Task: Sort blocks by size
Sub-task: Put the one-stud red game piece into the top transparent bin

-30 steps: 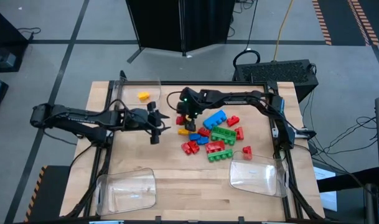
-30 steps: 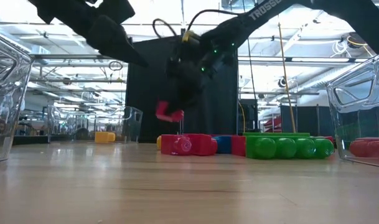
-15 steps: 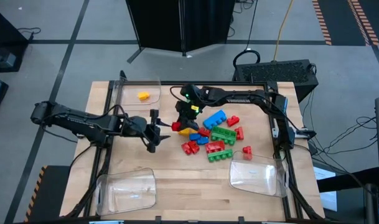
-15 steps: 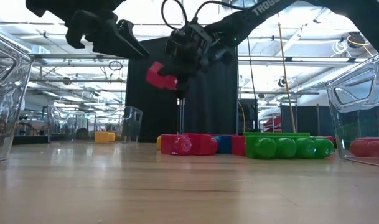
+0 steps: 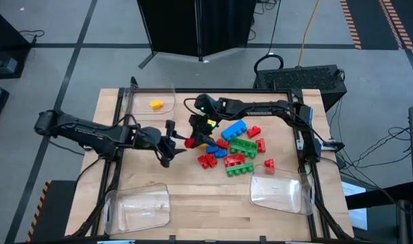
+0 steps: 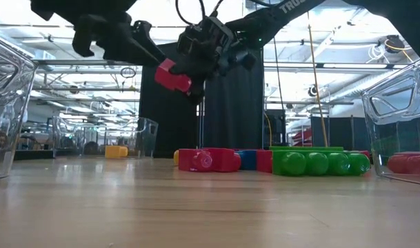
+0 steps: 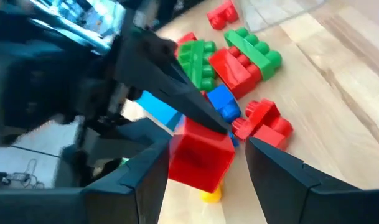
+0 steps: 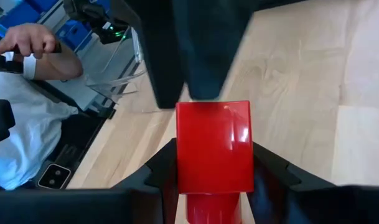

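Left gripper (image 5: 171,144) left of table centre, jaws spread, empty, facing red block (image 6: 172,77). Red block held above table, near centre, pinched in right gripper (image 5: 201,135) jaws. Block pile (image 5: 237,149) right of centre. Yellow block (image 5: 156,104) in far-left tray (image 5: 135,95).

Block (image 5: 190,141) in right pincer (image 5: 196,137), above table (image 5: 192,196), left of pile (image 5: 233,146).

a red block (image 5: 190,141) hangs lifted off the worktop, clamped in the right end effector (image 5: 196,139). the remaining red, green and blue blocks (image 5: 237,146) lie clustered just beside that end effector. one yellow block (image 5: 156,104) sits well apart.
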Controlling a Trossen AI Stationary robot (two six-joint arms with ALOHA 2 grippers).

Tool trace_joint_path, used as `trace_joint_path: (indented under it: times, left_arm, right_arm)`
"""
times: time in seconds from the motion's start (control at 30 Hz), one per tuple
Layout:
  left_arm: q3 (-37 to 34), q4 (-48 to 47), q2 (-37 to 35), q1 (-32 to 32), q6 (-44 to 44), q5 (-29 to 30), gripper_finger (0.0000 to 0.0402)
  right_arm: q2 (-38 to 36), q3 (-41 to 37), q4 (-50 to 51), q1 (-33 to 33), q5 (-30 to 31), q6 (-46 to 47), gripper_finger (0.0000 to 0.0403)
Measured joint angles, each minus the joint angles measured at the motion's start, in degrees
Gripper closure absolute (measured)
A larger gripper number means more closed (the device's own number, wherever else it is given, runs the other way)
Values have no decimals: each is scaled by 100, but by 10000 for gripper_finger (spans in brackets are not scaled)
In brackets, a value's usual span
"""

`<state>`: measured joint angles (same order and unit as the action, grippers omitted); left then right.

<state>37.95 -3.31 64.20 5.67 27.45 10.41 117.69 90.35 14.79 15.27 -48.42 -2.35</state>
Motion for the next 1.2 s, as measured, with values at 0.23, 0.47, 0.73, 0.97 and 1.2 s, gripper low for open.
trace_joint_path:
  times: [0.23,0.47,0.73,0.97,1.2]
  left_arm:
    - [7,568,768,-7,200,-26,189]
    - [10,886,1116,2,207,470,189]
    - [13,852,1057,9,220,483,198]
    - [13,703,890,17,384,576,257]
    - [-9,536,679,12,157,879,274]
  right_arm:
    - [15,-15,44,-53,-2,27,273]
    - [15,-15,40,-71,63,72,273]
    - [15,-13,9,-51,24,42,273]
    - [15,2,-57,-46,-35,315,265]
    - [-110,7,-134,-39,652,280,229]
